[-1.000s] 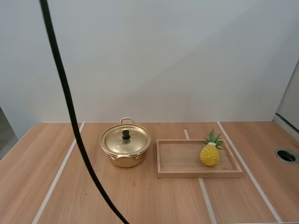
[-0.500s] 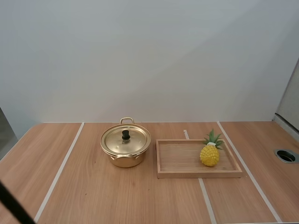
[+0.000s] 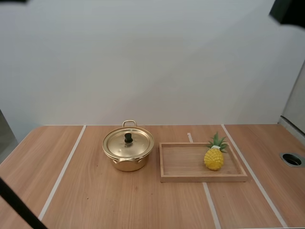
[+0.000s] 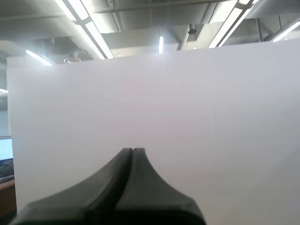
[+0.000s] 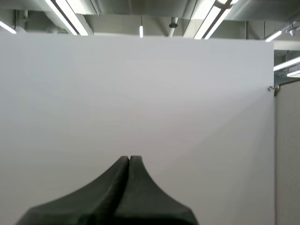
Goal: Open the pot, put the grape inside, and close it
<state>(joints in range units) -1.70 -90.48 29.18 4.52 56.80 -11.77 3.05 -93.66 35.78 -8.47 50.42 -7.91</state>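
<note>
Pot [image 3: 128, 150] sat lidded, centre-left on the surface [image 3: 119, 205]; pineapple [image 3: 214, 157], not grapes, in the tray [image 3: 186, 177] beside it. Left gripper [image 4: 132, 152] and right gripper [image 5: 130, 159]: jaws were pressed together, empty. I'd open them and come straight down on the lid knob [image 3: 128, 138].

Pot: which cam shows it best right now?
High view: the pot sits whole, lid on, beside the wooden tray. The wrist views face a white wall past the shut left gripper and right gripper.

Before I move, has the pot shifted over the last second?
No. The pot stands where it did, with the same narrow gap between it and the near end of the wooden tray beside it.
</note>
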